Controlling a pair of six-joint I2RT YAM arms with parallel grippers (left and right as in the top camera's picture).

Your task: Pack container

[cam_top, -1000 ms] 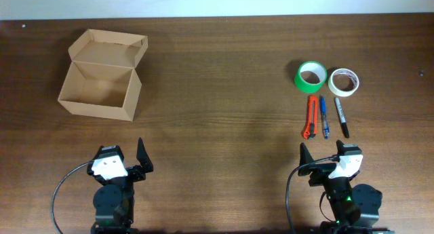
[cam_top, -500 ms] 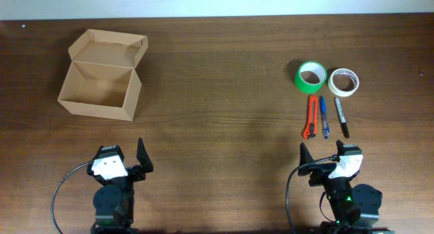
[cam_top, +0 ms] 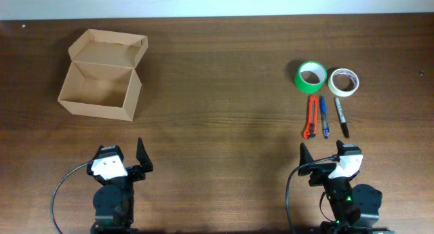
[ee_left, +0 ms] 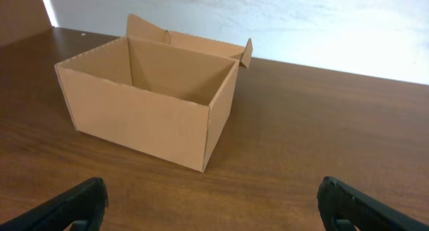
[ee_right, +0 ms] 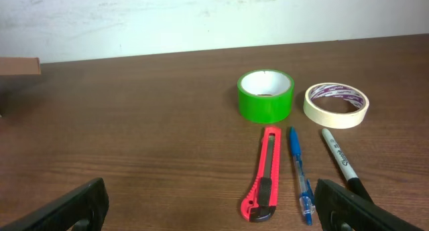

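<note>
The container, a tan cardboard box point(cam_top: 99, 89) with its flap lid open, stands empty at the far left; it also shows in the left wrist view point(ee_left: 151, 100). A green tape roll point(cam_top: 311, 76), a cream tape roll point(cam_top: 344, 81), a red utility knife point(cam_top: 312, 117), a blue pen point(cam_top: 324, 117) and a black marker point(cam_top: 342, 117) lie at the right. The right wrist view shows the green roll point(ee_right: 265, 96), cream roll point(ee_right: 336, 104), knife point(ee_right: 264, 175), pen point(ee_right: 300, 175) and marker point(ee_right: 342, 161). My left gripper point(ee_left: 214, 211) is open and empty, well short of the box. My right gripper point(ee_right: 214, 211) is open and empty, just short of the knife.
A brown wooden table point(cam_top: 217, 112) carries everything. A white wall runs along its far edge. Both arm bases sit at the near edge, left point(cam_top: 112, 186) and right point(cam_top: 346, 190).
</note>
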